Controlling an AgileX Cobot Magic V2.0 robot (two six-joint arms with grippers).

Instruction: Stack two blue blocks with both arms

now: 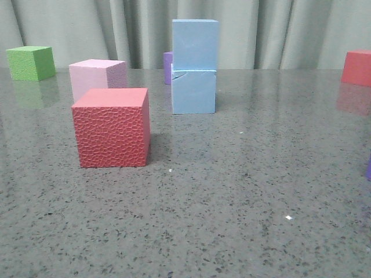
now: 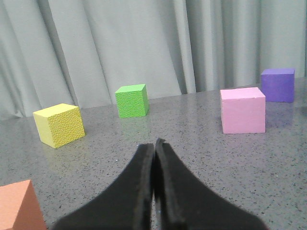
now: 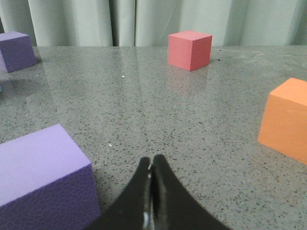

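On my front feed, the nearest item on the grey speckled table (image 1: 232, 220) is the textured red cube (image 1: 111, 127), left of centre. Just behind it stands a pink cube (image 1: 95, 78). Farther back, near centre, I see the two blue blocks stacked: the lower blue block (image 1: 193, 91), with a crack line near its top edge, rests on the table, and the upper blue block (image 1: 195, 44) sits on it, roughly aligned. A purple cube (image 1: 168, 67) shows partly behind the stack. At the far left is a green cube (image 1: 31, 62); at the far right edge, a smooth red cube (image 1: 357, 68). Neither arm appears in this feed.

On the left wrist feed, the left pincer (image 2: 154, 143) is clenched with its tips together, grasping nothing, above bare table. On the right wrist feed, the right pincer (image 3: 151, 163) is likewise clenched and empty, with a large purple cube (image 3: 43, 175) beside it.
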